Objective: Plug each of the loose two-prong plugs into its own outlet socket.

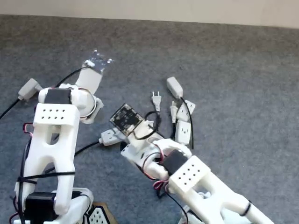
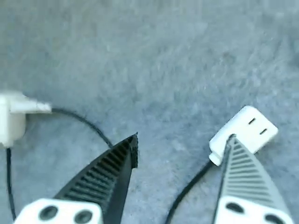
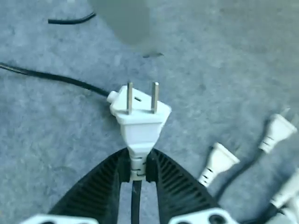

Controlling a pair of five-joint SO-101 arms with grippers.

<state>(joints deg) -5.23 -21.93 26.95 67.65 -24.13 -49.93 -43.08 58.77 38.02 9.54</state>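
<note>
2-prong plug [image 3: 140, 112] is clamped at its narrow neck between the closed-in fingers of the right gripper [image 3: 136, 164], its 2 prongs pointed away from the wrist, with other loose plugs [image 3: 217, 163] lying near it on the grey surface [image 3: 224, 70]. The left gripper [image 2: 182, 140] is spread wide with nothing held, and a white socket [image 2: 247, 129] with 2 slots is seen just past 1 fingertip [image 2: 232, 149]. Because only the neck is gripped and the socket is not pinned, the plug could be twisted in the grip, or the socket shoved away, once the prongs are pressed in

cords [image 1: 156, 123] and sockets [image 1: 183, 132] crowd centre, carpet [image 1: 243, 70] beyond
</note>
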